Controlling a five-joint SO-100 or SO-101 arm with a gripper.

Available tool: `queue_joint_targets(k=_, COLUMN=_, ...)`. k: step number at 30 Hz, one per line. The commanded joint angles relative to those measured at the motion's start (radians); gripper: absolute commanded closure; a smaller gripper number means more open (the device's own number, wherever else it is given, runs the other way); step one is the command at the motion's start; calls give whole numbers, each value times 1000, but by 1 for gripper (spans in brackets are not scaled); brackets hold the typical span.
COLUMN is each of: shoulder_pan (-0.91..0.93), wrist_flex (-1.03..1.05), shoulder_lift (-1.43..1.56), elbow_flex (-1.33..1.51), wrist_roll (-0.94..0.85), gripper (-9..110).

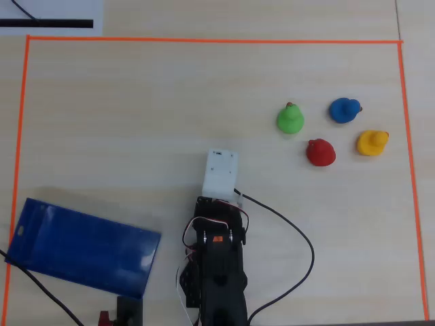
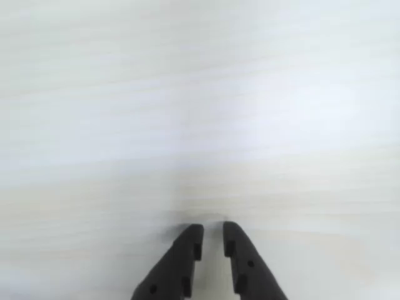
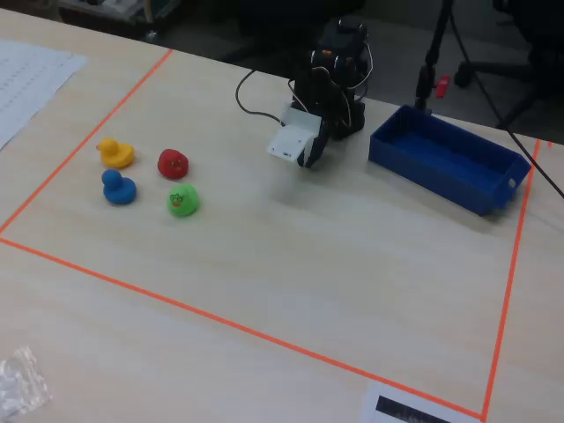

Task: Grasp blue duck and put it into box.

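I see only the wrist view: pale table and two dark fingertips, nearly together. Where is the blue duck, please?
Observer: In the overhead view the blue duck sits upper right, far from the end effector.
Operator: Is anything beside it?
Observer: Yes: green duck, red duck, yellow duck; none touches it.
Operator: And the box?
Observer: The box lies lower left in that view, nothing visible inside.
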Motion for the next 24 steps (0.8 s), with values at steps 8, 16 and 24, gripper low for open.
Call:
queue_joint_targets(k=8, shoulder_pan=-9, wrist_flex=11, shoulder_lift=-14, elbow_flex=-3, wrist_roll=77, gripper=101)
queue_joint_targets(k=16, shoulder_pan=23, wrist_flex=-63, shoulder_lift=-40, elbow_flex=-29, wrist_roll=72, gripper=101)
queue_joint_targets(k=24, shoulder_pan=179, wrist_flex=-152, shoulder_lift=-670, elbow_flex=-785, wrist_roll=38, gripper=96)
